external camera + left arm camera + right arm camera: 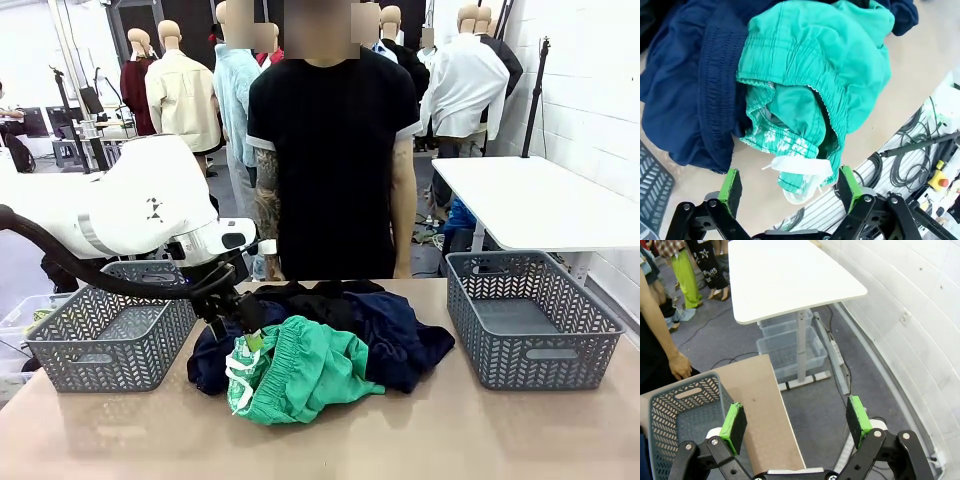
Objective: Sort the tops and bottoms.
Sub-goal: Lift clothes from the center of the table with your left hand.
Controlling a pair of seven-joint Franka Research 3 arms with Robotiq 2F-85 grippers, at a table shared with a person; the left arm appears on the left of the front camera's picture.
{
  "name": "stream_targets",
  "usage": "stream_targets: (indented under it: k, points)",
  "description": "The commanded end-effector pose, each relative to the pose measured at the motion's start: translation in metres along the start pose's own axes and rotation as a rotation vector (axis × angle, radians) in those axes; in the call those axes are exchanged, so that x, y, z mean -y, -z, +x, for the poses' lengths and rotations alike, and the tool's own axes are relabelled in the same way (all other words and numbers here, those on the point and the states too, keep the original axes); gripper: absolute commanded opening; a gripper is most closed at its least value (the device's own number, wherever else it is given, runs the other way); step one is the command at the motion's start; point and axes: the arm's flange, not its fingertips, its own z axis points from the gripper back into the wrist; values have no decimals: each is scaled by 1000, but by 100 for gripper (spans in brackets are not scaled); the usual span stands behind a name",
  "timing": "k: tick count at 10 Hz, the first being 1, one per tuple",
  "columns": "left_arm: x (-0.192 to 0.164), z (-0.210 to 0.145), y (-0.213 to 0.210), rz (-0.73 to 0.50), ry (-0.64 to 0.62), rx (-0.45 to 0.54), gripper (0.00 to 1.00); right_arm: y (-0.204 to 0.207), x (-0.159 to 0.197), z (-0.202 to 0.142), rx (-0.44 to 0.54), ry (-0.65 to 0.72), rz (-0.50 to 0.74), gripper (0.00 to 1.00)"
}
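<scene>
The bottoms (305, 370) lie crumpled at the near edge of a clothes pile in the middle of the tabletop (450, 430). They are bright green trousers of soft, thin woven cloth. In the left wrist view the bottoms (815, 75) show a gathered elastic waistband puckered into fine ridges, an inner layer printed green and white, and a white drawstring (800, 166) at the end nearest the camera.

The left end effector (240, 325) hangs at the pile's left side. Its own camera shows the left end effector (790, 186) with the green pads spread wide on either side of the drawstring end. Whether they touch the cloth I cannot tell.

Just behind and under the green cloth are the navy garments (400, 335), matte and limp. One of the navy garments (685, 85) has a ribbed, gathered band. A black garment (320, 292) lies at the back of the heap.

Two grey plastic baskets with a chevron lattice flank the pile, the left basket (110, 345) and the right basket (530, 335). Both are rectangular with slotted handles.

The right end effector (796, 424) has its fingers apart over the smooth tan tabletop edge (765, 405), beside the right basket (685, 405).

Across the tabletop stands a person (335, 150) in a black T-shirt. Further off is a white table (790, 275) with clear storage bins (790, 347) beneath it, next to a white brick wall (920, 315).
</scene>
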Motion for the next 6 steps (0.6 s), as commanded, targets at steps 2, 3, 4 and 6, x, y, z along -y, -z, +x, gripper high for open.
stream_targets:
  k: [2, 3, 4, 6]
  points:
    - [2, 4, 6, -44, -8, 39, 100, 1, 0, -1, -8, 19, -1, 100]
    - [2, 6, 7, -31, 1, 68, 100, 1, 0, -1, -8, 19, -1, 100]
    - [3, 10, 9, -29, 3, 109, 100, 1, 0, -1, -8, 19, -1, 100]
    - [8, 13, 16, -19, 42, 67, 93, 1, 0, -1, -8, 19, -1, 100]
